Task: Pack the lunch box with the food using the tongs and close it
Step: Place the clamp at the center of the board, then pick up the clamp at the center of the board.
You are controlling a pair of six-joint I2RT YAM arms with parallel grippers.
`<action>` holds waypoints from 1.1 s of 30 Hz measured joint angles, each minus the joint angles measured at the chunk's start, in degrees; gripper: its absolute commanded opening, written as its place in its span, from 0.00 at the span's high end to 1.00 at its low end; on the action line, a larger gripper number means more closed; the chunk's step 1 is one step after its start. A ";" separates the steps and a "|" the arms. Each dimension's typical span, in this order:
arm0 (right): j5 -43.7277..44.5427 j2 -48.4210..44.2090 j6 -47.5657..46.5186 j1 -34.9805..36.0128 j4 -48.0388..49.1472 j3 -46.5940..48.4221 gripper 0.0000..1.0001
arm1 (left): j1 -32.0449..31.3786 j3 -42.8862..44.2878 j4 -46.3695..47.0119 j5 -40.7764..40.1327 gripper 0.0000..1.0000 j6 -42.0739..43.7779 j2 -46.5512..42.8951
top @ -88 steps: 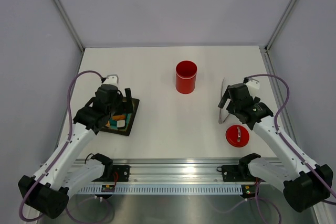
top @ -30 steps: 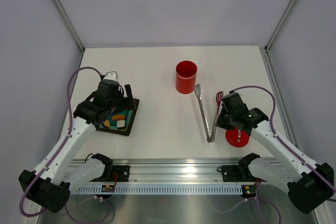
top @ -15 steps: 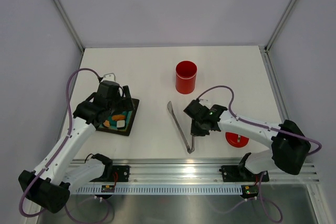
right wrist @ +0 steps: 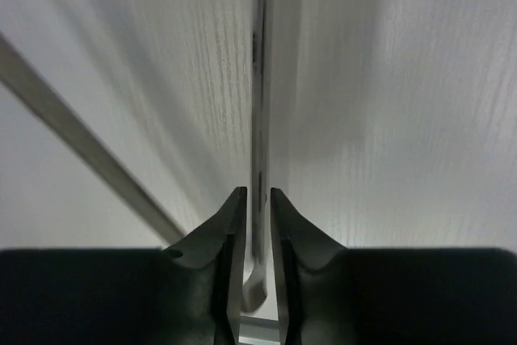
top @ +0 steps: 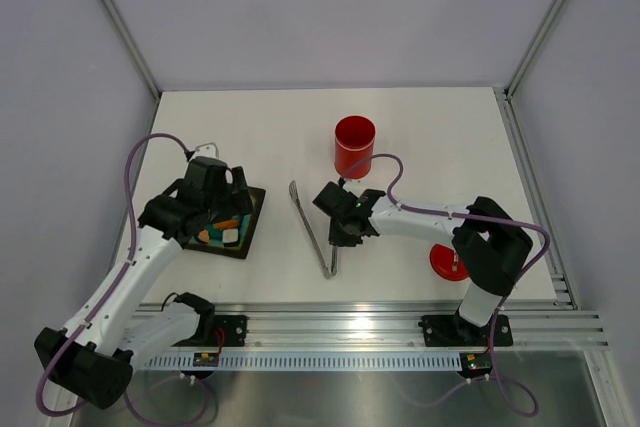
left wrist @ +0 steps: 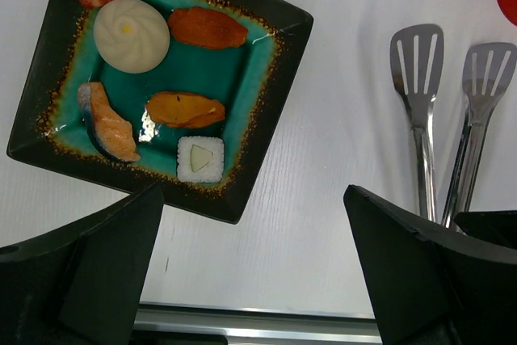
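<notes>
Food pieces (left wrist: 132,35), six in all, lie on one black tray (left wrist: 279,54), with the left gripper (left wrist: 252,208) spread wide above them. Right gripper (right wrist: 257,204) pinches one strip of the single tongs (top: 310,227), which sit between the tray and the one open red lunch box (top: 354,152); its one lid (top: 445,265) lies well apart.

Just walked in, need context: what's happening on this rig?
The right arm has its jaws shut on one strip of the slim silvery metal tongs, mid-table, in front of the open glossy red cylindrical canister. The left arm hangs with its jaws wide open over the black square tray, where the toy food pieces lie. No food shows in the canister. The flat round red lid lies off to the near right.
</notes>
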 measured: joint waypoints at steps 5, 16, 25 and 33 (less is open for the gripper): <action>-0.22 1.70 -0.07 0.00 0.76 0.55 0.44 | 0.00 -0.09 -0.17 0.13 0.01 0.02 0.85; 6.73 -9.40 -2.99 -2.62 -5.49 1.64 0.00 | -4.57 -0.09 -0.09 1.11 0.01 -4.13 2.91; 11.28 -27.06 -8.39 -21.31 -10.36 -3.19 0.01 | -26.73 4.81 -2.14 -6.23 0.01 -17.42 17.64; 11.58 -33.38 -11.17 -25.83 -14.53 -7.10 0.01 | -40.22 17.79 -4.81 -11.28 0.01 -27.26 37.70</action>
